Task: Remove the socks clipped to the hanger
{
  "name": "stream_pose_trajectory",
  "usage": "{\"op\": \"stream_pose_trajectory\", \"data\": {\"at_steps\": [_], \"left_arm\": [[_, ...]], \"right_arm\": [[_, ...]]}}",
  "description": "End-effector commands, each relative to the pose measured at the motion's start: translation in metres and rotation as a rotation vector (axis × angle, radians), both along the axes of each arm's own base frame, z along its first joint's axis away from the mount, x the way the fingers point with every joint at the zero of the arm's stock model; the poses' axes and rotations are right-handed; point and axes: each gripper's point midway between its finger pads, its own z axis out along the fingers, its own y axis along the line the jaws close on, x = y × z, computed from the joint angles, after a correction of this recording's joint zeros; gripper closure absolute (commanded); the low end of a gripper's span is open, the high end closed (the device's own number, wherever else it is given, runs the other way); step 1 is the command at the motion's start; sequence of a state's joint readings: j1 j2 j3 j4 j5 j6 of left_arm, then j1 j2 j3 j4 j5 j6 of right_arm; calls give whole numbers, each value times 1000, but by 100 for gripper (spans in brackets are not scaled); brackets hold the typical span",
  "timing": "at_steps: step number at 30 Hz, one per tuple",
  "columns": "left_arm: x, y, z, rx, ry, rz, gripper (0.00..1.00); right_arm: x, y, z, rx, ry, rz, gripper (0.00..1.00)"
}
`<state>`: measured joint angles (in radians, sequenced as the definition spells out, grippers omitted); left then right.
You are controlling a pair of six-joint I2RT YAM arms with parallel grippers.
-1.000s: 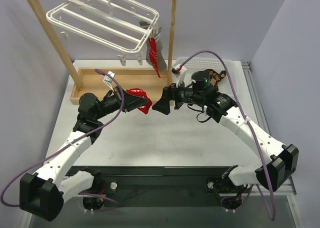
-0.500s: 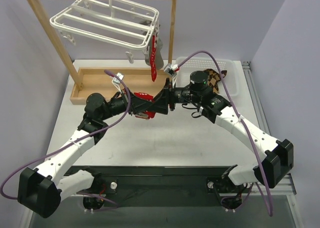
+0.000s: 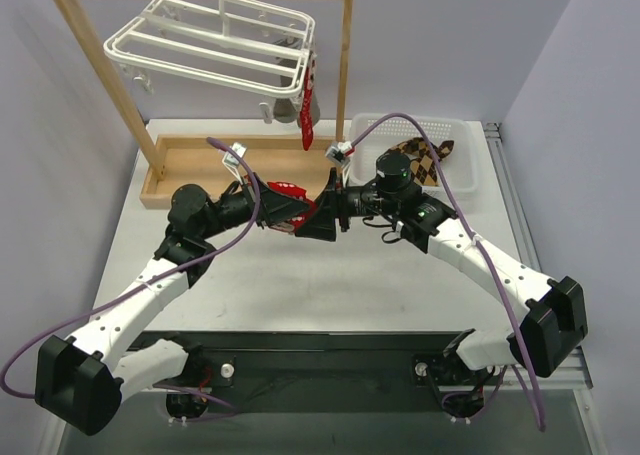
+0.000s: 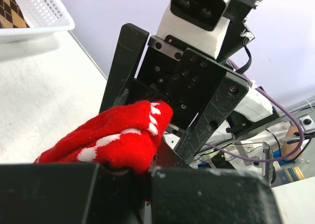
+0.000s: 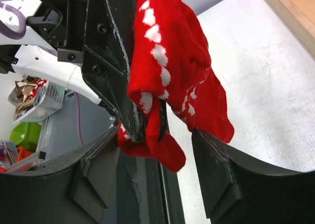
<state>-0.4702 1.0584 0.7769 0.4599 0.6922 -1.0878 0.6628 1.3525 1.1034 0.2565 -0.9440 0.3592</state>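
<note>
White basket at the table's far right edge held an argyle sock; left gripper pinched a crumpled white-dotted red sock, right gripper jaws parted around it.

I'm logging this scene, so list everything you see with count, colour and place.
clipped red sock: one, red-white, hanger's right end
grey sock: one, grey, hanging beside it
held red sock: one, red-white, above table centre
argyle sock: at least one, brown-black, in basket
hanger: one, white, hanging on rack
rack: one, wooden, far left
basket: one, white, far right
left hand: one, black, shut on held red sock
right hand: one, black, open around it
</note>
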Motion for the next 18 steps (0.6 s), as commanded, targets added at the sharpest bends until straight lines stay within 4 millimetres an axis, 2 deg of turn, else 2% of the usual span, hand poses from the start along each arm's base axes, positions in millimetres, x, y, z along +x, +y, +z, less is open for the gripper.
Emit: {"op": "stream_pose_trajectory", "data": {"at_steps": [1, 2, 3, 5, 6, 8, 9, 12, 13, 15, 17, 18], "left_arm": [[-7, 2, 30, -33, -90, 2, 100], [-7, 2, 30, -33, -90, -1, 100], [-7, 2, 29, -32, -89, 3, 100], [-6, 1, 29, -33, -88, 2, 100], [-6, 1, 31, -35, -90, 4, 100], [-6, 1, 32, -34, -95, 4, 100], [-6, 1, 34, -35, -98, 6, 97], [-1, 5, 30, -10, -93, 46, 75], [0, 8, 26, 22, -94, 69, 58], [5, 15, 28, 48, -107, 134, 48], [11, 23, 23, 105, -111, 199, 34], [11, 27, 25, 120, -122, 223, 32]], "right_arm": [[-3, 3, 33, 96, -81, 10, 42], [-2, 3, 34, 98, -81, 2, 44], [-2, 4, 36, 104, -81, 2, 51], [-2, 5, 39, 109, -82, 1, 69], [-1, 4, 36, 100, -72, -4, 86], [1, 3, 32, 81, -67, -24, 100], [2, 0, 26, 58, -62, -33, 100], [8, -7, 15, 17, -51, -84, 100], [14, -11, 11, 2, -51, -112, 100], [25, -20, 5, -27, -33, -174, 100], [41, -32, 0, -55, -18, -249, 100], [52, -38, -3, -73, -15, -309, 100]]}}
